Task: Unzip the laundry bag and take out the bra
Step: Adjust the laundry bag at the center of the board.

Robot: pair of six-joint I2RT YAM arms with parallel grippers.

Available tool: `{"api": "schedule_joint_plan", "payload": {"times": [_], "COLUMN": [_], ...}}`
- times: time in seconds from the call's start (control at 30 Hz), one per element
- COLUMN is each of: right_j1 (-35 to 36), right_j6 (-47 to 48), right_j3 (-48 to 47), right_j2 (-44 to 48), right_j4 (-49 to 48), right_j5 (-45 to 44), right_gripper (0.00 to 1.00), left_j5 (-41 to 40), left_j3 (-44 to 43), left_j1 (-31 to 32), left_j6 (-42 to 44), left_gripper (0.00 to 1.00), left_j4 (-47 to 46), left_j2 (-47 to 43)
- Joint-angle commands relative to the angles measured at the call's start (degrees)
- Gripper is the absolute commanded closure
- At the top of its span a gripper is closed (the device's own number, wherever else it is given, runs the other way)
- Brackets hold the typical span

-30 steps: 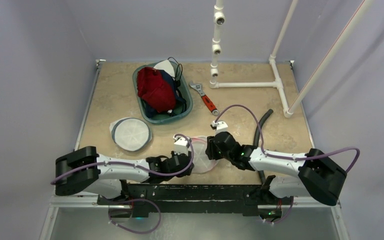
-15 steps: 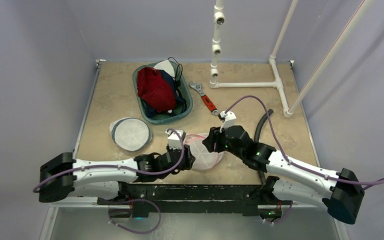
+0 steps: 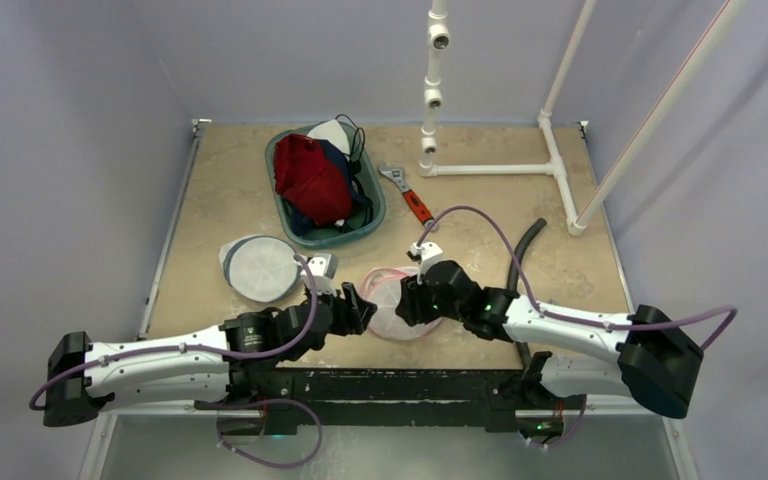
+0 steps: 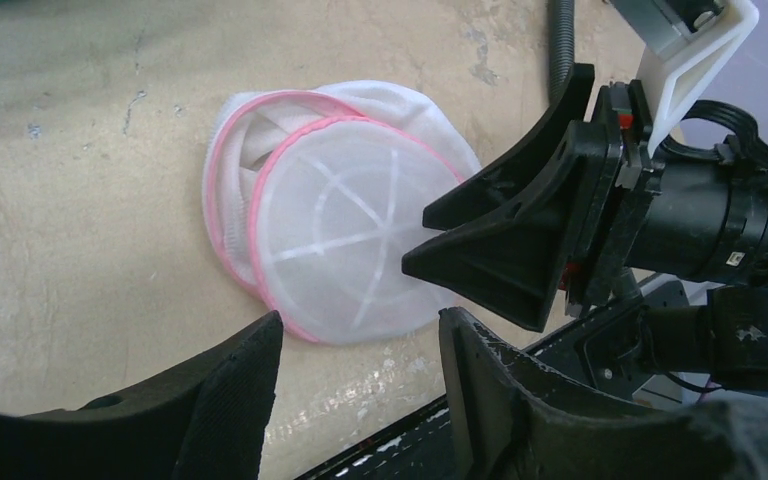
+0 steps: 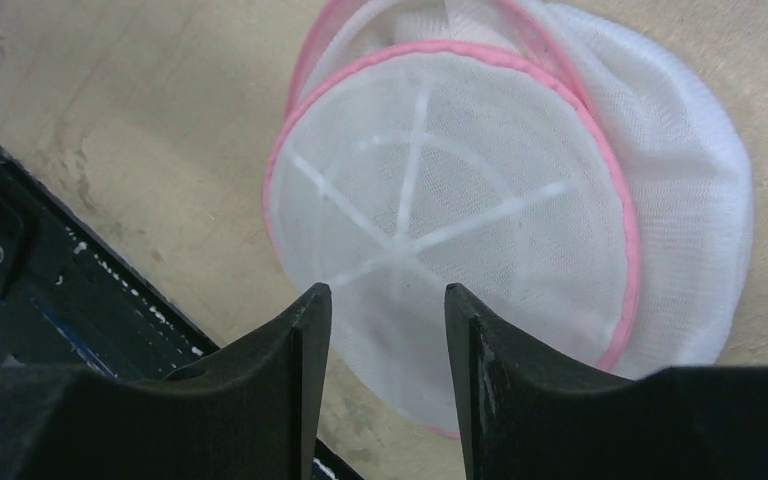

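The laundry bag (image 3: 392, 303) is a round white mesh pouch with pink rims, lying flat near the table's front edge. Its upper disc (image 4: 345, 235) sits offset over the lower rim (image 5: 520, 30). The bra does not show. My left gripper (image 3: 357, 309) is just left of the bag, open, with the bag's near edge seen between its fingertips (image 4: 360, 335). My right gripper (image 3: 407, 300) hangs over the bag's right part, open, with only mesh seen between its tips (image 5: 385, 305). The right gripper's black fingers (image 4: 505, 235) reach over the bag's edge in the left wrist view.
A second round mesh bag with a grey rim (image 3: 260, 268) lies to the left. A teal basket (image 3: 374, 215) of red and dark clothes stands behind, an orange-handled wrench (image 3: 412, 200) beside it. A black hose (image 3: 522, 250) and a white pipe frame (image 3: 558, 165) are at the right.
My left jaws have opened wider and the left arm has stretched out along the front. My right gripper rose a little, staying over the bag. The bag shifted slightly left.
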State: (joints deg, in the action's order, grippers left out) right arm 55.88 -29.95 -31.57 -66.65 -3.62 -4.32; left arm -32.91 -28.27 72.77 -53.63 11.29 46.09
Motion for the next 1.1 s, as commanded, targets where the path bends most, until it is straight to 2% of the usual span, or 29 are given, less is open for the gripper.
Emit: {"api": "schedule_joint_plan", "payload": {"times": [0.0, 0.43, 0.67, 0.77, 0.93, 1.0, 1.07], "right_j1": [0.9, 0.8, 0.7, 0.8, 0.8, 0.8, 0.8], "right_j6": [-2.7, -18.6, -29.3, -27.6, -20.0, -16.0, -10.5], "right_j3": [0.9, 6.9, 12.1, 9.6, 4.3, 3.0, 3.4], "right_j2": [-2.7, -5.8, -3.6, -1.4, 8.1, 10.3, 11.7], "right_j4": [-3.2, -7.2, -12.5, -9.4, 0.3, 2.5, 1.6], "right_j5": [-4.2, -9.7, -10.1, -13.8, -15.0, -13.7, -8.8], "right_gripper": [0.52, 0.53, 0.52, 0.47, 0.34, 0.34, 0.38], "left_j5": [-2.7, -1.0, -1.0, -0.9, -1.3, -1.9, -2.4], "left_j3": [0.4, 2.4, 4.3, 4.3, 3.3, 2.7, 2.1], "left_j1": [-0.1, -0.1, 0.0, -0.1, -0.1, -0.1, -0.1], "left_j6": [-1.5, -4.0, -5.9, -6.2, -5.4, -5.1, -4.8], "left_gripper": [0.42, 0.43, 0.44, 0.44, 0.44, 0.44, 0.44], "left_j4": [2.9, 2.6, 2.9, 3.3, 4.9, 5.8, 6.7], "left_j2": [-0.9, -1.0, -2.0, -2.6, -3.7, -4.0, -4.2]}}
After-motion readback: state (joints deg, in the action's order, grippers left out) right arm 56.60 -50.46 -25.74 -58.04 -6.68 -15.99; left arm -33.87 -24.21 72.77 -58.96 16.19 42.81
